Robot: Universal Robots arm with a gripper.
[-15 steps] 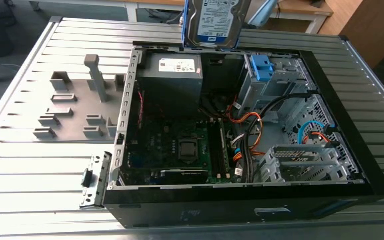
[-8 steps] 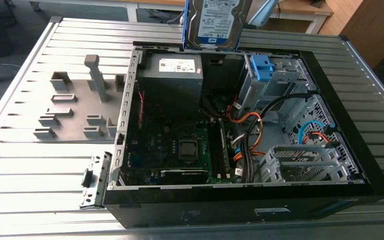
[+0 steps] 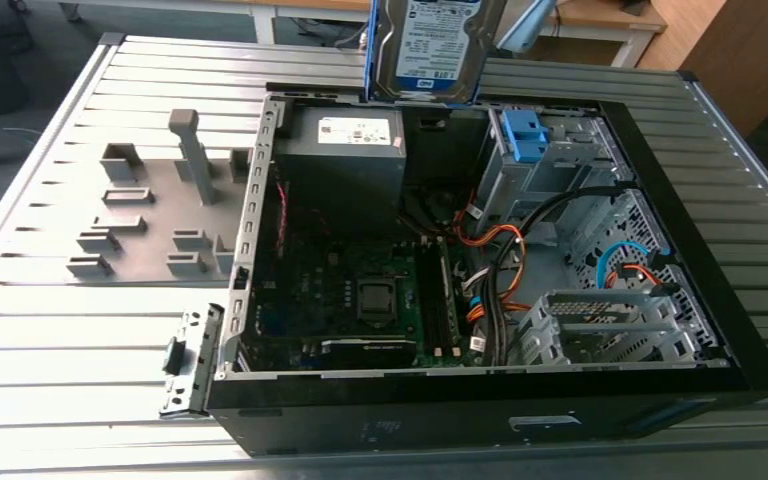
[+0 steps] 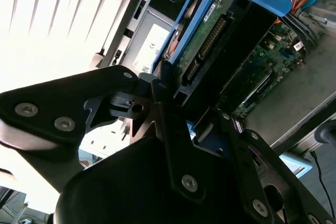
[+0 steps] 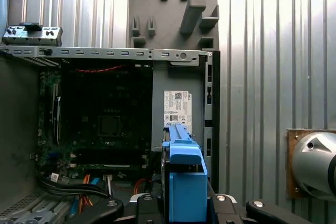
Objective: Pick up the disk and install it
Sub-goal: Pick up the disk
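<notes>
The disk (image 3: 431,45), a silver-grey hard drive with a blue-and-white label in a bright blue carrier, hangs upright above the far wall of the open computer case (image 3: 257,250) in the exterior view. In the second wrist view my gripper (image 4: 181,111) is shut on the disk (image 4: 220,35), black fingers (image 4: 163,93) clamped on its upper end. The first wrist view looks down along the blue carrier (image 5: 184,182) at the case interior, with the grey power supply (image 5: 176,106) right below it.
Inside the case lie the motherboard (image 3: 357,295), orange and black cables (image 3: 498,260), a blue clip on the drive bay (image 3: 524,130) and metal drive cages (image 3: 611,325). A grey fixture plate with upright pegs (image 3: 157,210) lies at the exterior view's left on the ribbed metal table (image 3: 77,340).
</notes>
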